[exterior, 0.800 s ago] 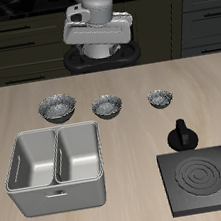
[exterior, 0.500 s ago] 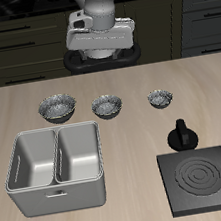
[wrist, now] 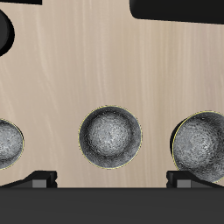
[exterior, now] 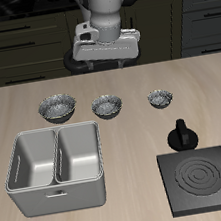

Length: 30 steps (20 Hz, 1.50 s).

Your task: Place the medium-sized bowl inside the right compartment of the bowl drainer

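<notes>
Three bowls, one row: different in size but alike in grey metal, so picking the wrong one is the first risk.
Bowl drainer (exterior: 16,188): near the table's front edge, both wells showing nothing inside. The right compartment (exterior: 80,153) looks to be the well on the medium bowl's side, and a drop one well over would fail the task.
Largest bowl (exterior: 57,109): just behind the drainer. A low carry towards the drainer could clip it.
Medium-sized bowl (exterior: 107,105): middle of the row, upright on the table, untouched and apart from both neighbours. In the wrist view (wrist: 110,137) it sits centred between the fingers' line.
Gripper (exterior: 108,60): high above the table's back, holding nothing. In the wrist view the fingers (wrist: 40,180) stand wide apart.
Grasp risk: a thin, shiny rim could slip out of the pinch or tip the bowl if the descent lands off-centre.
Smallest bowl (exterior: 161,97): visibly smaller than the medium one.
Black knobbed object (exterior: 181,135): clear of the likely path.
Black plate (exterior: 204,179): well apart from the drainer, so little hazard.
</notes>
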{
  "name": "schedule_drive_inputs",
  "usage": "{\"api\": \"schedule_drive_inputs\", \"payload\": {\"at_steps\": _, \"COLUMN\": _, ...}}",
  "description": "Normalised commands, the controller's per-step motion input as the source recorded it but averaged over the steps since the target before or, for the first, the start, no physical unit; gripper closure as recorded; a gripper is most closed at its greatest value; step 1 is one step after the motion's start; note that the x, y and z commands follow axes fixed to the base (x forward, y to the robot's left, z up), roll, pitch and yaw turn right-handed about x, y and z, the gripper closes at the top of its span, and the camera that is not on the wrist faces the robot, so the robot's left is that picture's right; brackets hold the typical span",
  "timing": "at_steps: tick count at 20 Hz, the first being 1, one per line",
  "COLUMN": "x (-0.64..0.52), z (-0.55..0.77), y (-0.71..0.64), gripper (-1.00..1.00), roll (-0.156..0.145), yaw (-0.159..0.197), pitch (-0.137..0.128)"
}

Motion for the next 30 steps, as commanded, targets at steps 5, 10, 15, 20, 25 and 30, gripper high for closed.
{"api": "schedule_drive_inputs", "payload": {"at_steps": 5, "x": 0.02, "z": -0.17, "y": 0.02, "gripper": -1.0, "roll": -0.006, "yaw": -0.001, "pitch": 0.001}}
{"api": "schedule_drive_inputs", "payload": {"at_steps": 10, "x": -0.03, "z": -0.29, "y": 0.08, "gripper": -1.0, "roll": -0.01, "yaw": 0.027, "pitch": -0.033}}
{"api": "schedule_drive_inputs", "payload": {"at_steps": 15, "x": -0.04, "z": -0.34, "y": 0.15, "gripper": -1.0, "roll": 0.016, "yaw": -0.008, "pitch": -0.001}}
{"api": "schedule_drive_inputs", "payload": {"at_steps": 20, "x": -0.01, "z": -0.24, "y": 0.11, "gripper": -1.0, "roll": 0.015, "yaw": -0.016, "pitch": 0.002}}
{"api": "schedule_drive_inputs", "payload": {"at_steps": 25, "x": -0.01, "z": -0.21, "y": 0.09, "gripper": -1.0, "roll": 0.003, "yaw": 0.005, "pitch": -0.021}}
{"api": "schedule_drive_inputs", "payload": {"at_steps": 30, "x": 0.02, "z": -0.28, "y": 0.04, "gripper": -1.0, "roll": -0.002, "yaw": -0.007, "pitch": 0.009}}
